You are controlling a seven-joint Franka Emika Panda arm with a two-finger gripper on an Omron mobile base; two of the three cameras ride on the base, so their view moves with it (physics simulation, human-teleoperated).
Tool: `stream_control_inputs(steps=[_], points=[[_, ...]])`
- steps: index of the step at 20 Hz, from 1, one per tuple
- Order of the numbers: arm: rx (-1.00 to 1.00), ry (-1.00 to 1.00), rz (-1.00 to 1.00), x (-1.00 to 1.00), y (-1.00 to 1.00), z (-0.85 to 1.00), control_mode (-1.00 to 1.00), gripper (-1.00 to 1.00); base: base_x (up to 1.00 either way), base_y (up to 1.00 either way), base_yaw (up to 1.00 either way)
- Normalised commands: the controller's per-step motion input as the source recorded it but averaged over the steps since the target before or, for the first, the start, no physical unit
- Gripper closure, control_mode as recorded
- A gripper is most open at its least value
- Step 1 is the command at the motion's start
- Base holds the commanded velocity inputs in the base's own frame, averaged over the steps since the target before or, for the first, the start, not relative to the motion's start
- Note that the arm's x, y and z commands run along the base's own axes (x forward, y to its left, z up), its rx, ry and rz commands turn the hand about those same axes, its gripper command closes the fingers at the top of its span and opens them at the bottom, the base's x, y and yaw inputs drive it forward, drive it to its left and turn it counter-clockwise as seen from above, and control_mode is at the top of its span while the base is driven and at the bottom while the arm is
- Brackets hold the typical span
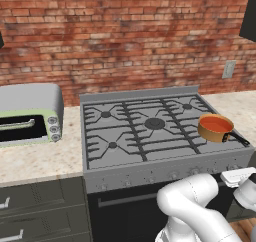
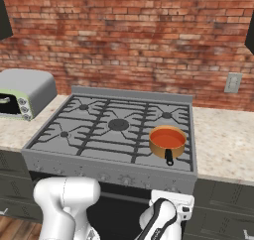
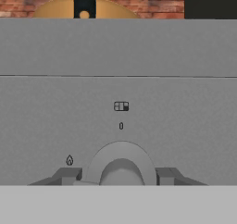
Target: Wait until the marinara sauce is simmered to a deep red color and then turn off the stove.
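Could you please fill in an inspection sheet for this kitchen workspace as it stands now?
Surface: speckled beige counter on both sides of the stove.
Job's things: marinara sauce, orange-red, in a copper saucepan on the front right burner; dark handle points forward.
Clutter: toaster oven left of the stove.
Tool: tool at the stove's front panel, fingers on either side of a knob.
Cables: nothing seen.
Surroundings: brick wall, wall outlet, dark drawers.

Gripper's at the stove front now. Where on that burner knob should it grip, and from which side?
Grip the round knob across its sides, coming straight at the stove front panel. It sticks out toward the hand as a cylinder, and the gripper already has a finger on each flank, not yet closed on it. The saucepan sits above.
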Motion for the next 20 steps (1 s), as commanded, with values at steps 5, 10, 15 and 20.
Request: stream_control_inputs(steps=[5, 10, 15, 20], points=[[0.0, 0.0, 0.0, 0.0, 0.0, 0.0, -1.0, 1.0, 0.0, 0.0, 0.0], [0.0, 0.0, 0.0, 0.0, 0.0, 0.0, -1.0, 1.0, 0.0, 0.0, 0.0], [0.0, 0.0, 0.0, 0.0, 0.0, 0.0, -1.0, 1.0, 0.0, 0.0, 0.0], [0.0, 0.0, 0.0, 0.0, 0.0, 0.0, -1.0, 1.0, 0.0, 0.0, 0.0]])
